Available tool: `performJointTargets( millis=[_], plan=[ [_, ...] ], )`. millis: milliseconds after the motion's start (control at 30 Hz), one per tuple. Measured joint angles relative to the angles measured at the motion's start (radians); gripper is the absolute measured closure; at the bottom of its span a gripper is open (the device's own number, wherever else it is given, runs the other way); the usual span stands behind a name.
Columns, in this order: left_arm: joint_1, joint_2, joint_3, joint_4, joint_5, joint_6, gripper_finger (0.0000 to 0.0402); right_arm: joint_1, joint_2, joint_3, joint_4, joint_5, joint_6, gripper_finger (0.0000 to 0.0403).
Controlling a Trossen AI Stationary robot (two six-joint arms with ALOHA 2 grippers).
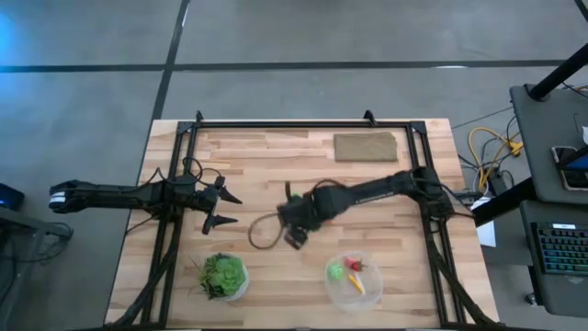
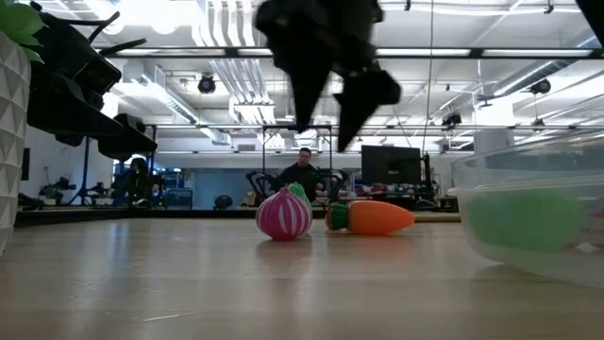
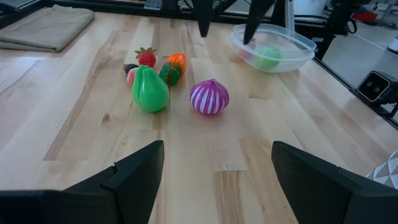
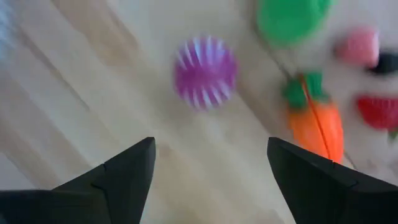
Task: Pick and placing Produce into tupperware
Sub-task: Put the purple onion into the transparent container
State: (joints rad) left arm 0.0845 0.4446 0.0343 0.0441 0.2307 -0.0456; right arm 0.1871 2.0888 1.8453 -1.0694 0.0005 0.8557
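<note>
The produce lies in a small cluster on the wooden table: a magenta striped onion (image 3: pixel 209 97) (image 4: pixel 205 71) (image 2: pixel 283 214), a green pear (image 3: pixel 149 90), an orange carrot (image 4: pixel 320 118) (image 2: pixel 373 217), a strawberry (image 3: pixel 146 57) and a pink piece (image 3: pixel 130 76). My right gripper (image 1: pixel 292 221) (image 2: pixel 340 94) (image 4: pixel 211 168) hangs open above the cluster, touching nothing. The clear round tupperware (image 1: pixel 354 280) (image 3: pixel 273 46) (image 2: pixel 538 217) stands toward the near right and holds green, red and yellow pieces. My left gripper (image 1: pixel 234 209) (image 3: pixel 217 168) waits open to the left of the cluster.
A white bowl of leafy greens (image 1: pixel 222 276) (image 2: pixel 9 142) stands near the table's front edge, left of the tupperware. A folded tan cloth (image 1: pixel 365 145) (image 3: pixel 46 25) lies at the far edge. A black frame (image 1: pixel 303 124) borders the table. A person (image 2: pixel 302 170) sits in the room behind.
</note>
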Motion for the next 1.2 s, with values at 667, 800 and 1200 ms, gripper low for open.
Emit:
performJointTargets(
  millis=[667,800,1200],
  plan=[
    [0.000,0.000,0.000,0.000,0.000,0.000,0.0118,-0.018,0.255,0.278,-0.144,0.007,0.167,0.0106],
    [0.000,0.000,0.000,0.000,0.000,0.000,0.0118,-0.020,0.303,0.353,-0.146,0.047,0.208,0.0106],
    [0.000,0.000,0.000,0.000,0.000,0.000,0.0118,-0.024,0.375,0.425,-0.210,0.053,0.227,0.0106]
  ],
)
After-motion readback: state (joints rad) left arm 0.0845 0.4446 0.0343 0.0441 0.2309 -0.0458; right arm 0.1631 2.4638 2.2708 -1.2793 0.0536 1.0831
